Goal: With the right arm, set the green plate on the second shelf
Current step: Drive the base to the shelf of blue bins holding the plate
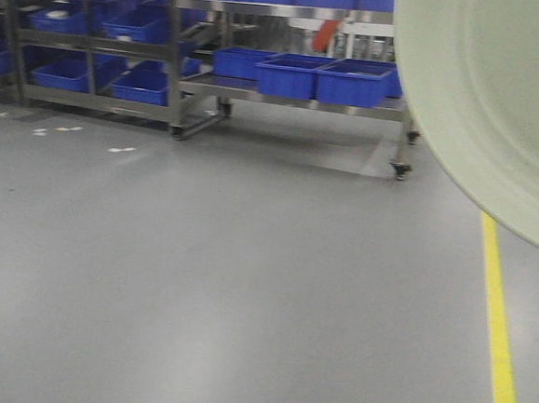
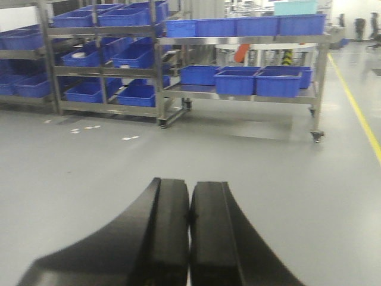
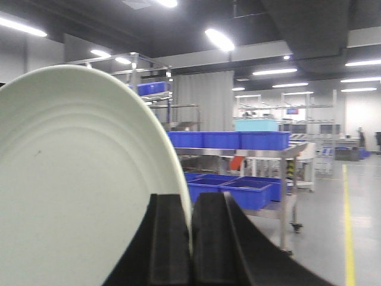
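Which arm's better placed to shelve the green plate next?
Right. The right gripper is shut on the rim of the green plate, held on edge. The left gripper is shut and holds nothing, high over the floor.

The left tool [image 2: 190, 189] is closed on nothing; the right tool [image 3: 191, 201] pinches the green plate [image 3: 71, 179].

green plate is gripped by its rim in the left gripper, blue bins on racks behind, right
No: it is the right gripper that holds the green plate by its rim, as the right wrist view shows. The blue bins do sit on the racks behind.
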### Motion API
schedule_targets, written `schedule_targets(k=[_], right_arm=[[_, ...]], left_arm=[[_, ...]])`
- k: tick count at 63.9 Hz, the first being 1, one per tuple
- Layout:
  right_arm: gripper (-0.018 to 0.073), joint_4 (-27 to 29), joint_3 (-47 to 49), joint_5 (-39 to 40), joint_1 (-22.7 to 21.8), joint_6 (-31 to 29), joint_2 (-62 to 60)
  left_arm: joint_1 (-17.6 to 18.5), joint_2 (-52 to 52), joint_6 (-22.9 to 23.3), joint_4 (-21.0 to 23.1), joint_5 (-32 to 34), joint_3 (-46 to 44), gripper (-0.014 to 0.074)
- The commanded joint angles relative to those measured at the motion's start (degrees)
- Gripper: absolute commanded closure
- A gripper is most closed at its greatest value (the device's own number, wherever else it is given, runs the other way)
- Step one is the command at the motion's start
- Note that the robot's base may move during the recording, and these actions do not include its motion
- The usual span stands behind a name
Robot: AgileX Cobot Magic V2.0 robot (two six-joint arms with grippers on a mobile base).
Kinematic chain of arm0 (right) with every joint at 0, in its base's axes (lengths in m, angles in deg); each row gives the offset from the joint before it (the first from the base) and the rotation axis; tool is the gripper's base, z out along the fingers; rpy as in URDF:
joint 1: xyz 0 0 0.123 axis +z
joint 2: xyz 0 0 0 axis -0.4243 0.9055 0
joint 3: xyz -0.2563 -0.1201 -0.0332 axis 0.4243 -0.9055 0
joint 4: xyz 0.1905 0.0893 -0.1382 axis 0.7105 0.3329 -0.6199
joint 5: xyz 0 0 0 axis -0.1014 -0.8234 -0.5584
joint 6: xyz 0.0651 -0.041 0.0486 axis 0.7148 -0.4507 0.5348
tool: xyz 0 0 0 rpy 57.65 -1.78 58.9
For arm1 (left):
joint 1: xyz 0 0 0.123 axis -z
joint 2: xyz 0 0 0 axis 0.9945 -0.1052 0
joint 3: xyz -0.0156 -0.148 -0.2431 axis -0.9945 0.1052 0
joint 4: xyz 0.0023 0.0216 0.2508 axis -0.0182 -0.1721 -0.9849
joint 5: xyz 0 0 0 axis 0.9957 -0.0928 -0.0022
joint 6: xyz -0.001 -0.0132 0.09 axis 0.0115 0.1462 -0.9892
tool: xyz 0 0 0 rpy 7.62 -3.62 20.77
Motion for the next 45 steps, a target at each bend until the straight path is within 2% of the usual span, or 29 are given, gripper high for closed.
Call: schedule_targets(k=[1, 45], right_arm=[[0.0505, 0.4, 1.5, 6.0, -0.4, 0.0, -1.1], [0.0505, 0.4, 1.5, 6.0, -0.4, 0.0, -1.1]], left_arm=[[0.2, 0.9, 0.1, 0.0, 4.6, 2.3, 0.0466], [0.2, 0.9, 0.1, 0.0, 4.6, 2.3, 0.0466]])
